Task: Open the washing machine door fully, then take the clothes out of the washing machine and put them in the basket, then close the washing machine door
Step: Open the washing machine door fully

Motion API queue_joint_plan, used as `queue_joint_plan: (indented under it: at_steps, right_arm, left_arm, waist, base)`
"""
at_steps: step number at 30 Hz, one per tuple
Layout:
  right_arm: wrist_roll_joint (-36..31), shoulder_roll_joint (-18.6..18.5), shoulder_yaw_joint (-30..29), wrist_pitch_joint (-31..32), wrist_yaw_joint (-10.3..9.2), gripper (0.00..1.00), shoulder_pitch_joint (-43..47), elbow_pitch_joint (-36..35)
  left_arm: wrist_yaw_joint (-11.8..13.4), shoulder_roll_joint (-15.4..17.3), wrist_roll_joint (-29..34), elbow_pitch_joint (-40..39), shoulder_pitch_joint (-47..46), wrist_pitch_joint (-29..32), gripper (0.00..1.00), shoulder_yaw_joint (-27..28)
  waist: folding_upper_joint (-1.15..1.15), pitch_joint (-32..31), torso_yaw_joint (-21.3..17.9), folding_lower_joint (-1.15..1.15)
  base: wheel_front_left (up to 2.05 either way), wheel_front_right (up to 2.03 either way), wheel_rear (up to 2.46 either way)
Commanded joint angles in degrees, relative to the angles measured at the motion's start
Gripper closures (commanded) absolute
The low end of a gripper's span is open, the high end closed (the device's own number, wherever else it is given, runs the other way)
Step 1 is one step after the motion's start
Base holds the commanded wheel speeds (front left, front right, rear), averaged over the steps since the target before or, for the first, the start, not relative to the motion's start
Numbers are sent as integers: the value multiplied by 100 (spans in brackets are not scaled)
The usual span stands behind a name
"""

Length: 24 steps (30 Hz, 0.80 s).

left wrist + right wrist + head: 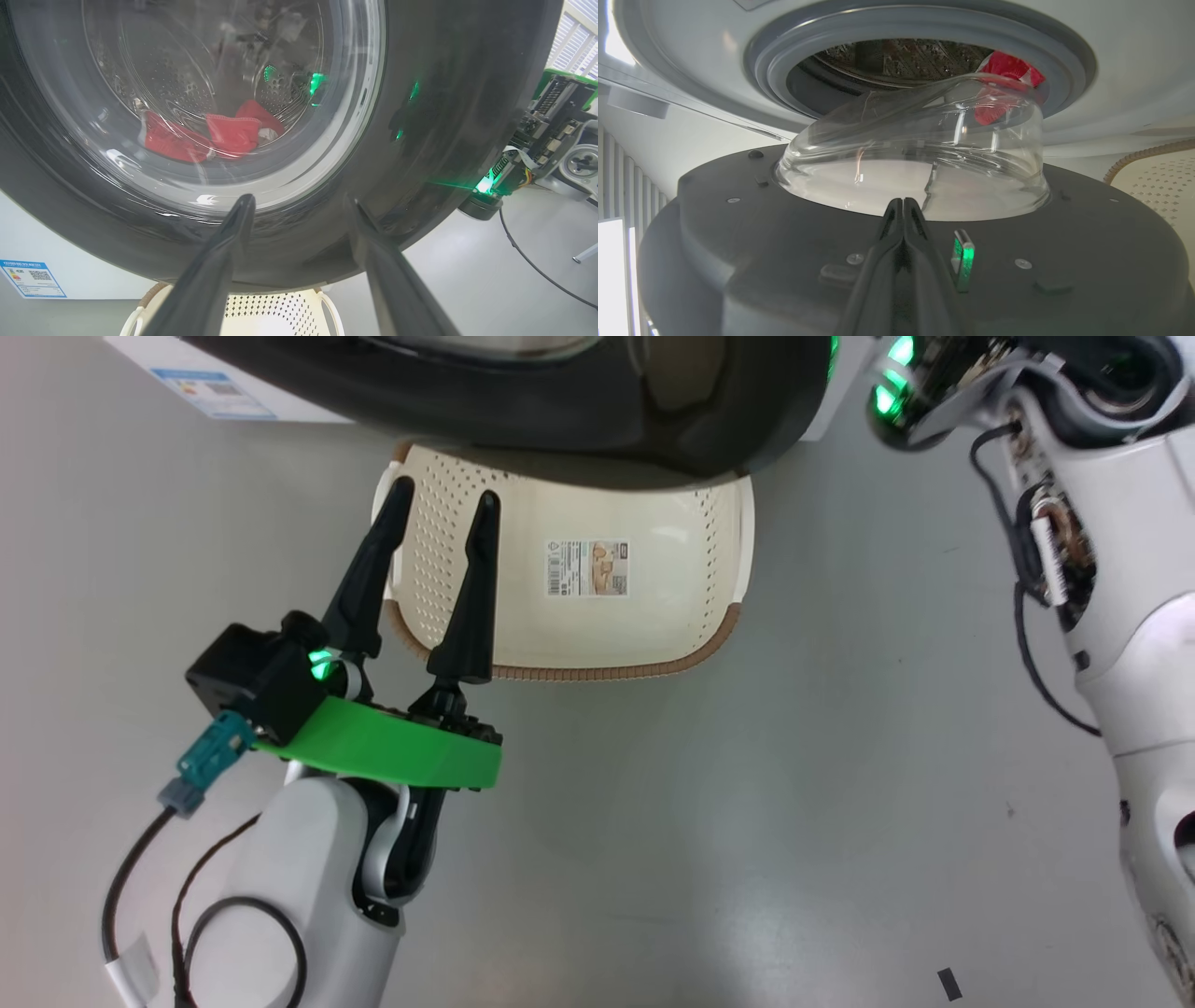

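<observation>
The washing machine door (560,411) stands partly open, its black rim over the far end of the basket (672,616). My left gripper (445,492) is open and holds nothing, above the basket's left part and facing the door's outer face (444,93). Through the glass I see red clothes (224,135) in the drum. My right gripper (903,201) is shut with nothing in it. It lies close over the door's inner face (738,233), its tips at the base of the glass bowl. Behind the bowl, the clothes (1008,67) lie inside the washing machine's (1111,70) grey ring.
The empty cream basket (275,312) sits on the grey floor below the door. My right arm (1120,616) with its dangling cable runs down the right side. A blue label (213,392) marks the machine's white front. Open floor lies in front of the basket.
</observation>
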Motion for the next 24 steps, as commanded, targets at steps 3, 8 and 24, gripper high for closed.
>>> queue_joint_plan:
  at_steps: [3,8,24]
  right_arm:
    - [-65,209,128,62,22,100,225,-163]
    - [-43,242,213,84,22,100,401,-179]
    - [-503,171,94,-932,22,0,721,-527]
  left_arm:
    - [-22,148,92,-93,130,-69,0,199]
    - [-51,148,172,-14,191,-69,0,198]
    - [-107,148,253,108,235,-69,0,307]
  waist:
    - [0,-134,-86,0]
    - [0,-277,-129,0]
    - [0,-414,-226,0]
  base:
    - [0,0,0]
    - [0,0,0]
    - [0,0,0]
